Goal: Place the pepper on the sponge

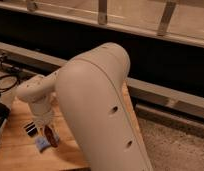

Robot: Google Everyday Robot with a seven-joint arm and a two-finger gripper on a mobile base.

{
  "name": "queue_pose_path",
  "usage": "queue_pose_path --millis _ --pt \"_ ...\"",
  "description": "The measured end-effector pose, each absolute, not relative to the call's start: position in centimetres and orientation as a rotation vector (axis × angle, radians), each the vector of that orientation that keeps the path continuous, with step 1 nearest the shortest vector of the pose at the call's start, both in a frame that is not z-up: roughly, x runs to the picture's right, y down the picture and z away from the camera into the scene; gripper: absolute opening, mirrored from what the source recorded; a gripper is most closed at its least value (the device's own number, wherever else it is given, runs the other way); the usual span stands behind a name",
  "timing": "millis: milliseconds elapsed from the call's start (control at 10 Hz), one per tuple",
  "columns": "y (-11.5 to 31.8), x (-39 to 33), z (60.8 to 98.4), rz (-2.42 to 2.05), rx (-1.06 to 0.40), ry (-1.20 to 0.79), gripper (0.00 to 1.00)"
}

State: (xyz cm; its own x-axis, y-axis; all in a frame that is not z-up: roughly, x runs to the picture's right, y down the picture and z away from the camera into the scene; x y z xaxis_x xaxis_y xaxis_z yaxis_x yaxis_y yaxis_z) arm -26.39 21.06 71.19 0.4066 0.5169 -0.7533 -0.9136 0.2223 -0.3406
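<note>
Lower left of the frame, over the wooden table [15,152]: my rig's gripper [47,129] hung at the end of the white arm [95,110], which filled the centre of the view. The pepper [50,136] sat directly under the gripper, at the right edge of the sponge [40,144], touching it or just above it. Whether the jaws were clamped on the pepper, I could not tell. A black striped block [30,128] lay just left of the gripper.

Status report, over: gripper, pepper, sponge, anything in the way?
Gripper low over wooden table, right at the pepper. Pepper at sponge right edge. Striped black block to the left, apart.
</note>
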Motion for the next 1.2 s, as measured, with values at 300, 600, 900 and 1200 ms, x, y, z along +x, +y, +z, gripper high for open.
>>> queue_pose_path --millis 300,600,900,1200 --pt "19.3 -28.8 73.5 1.107 -0.886 0.440 0.18" --pt "19.6 -28.6 75.4 1.168 -0.954 0.381 0.20" --pt "20.5 -28.1 76.3 1.205 -1.018 0.378 0.46" --pt "21.3 -28.6 75.9 1.178 -1.004 0.393 0.48"
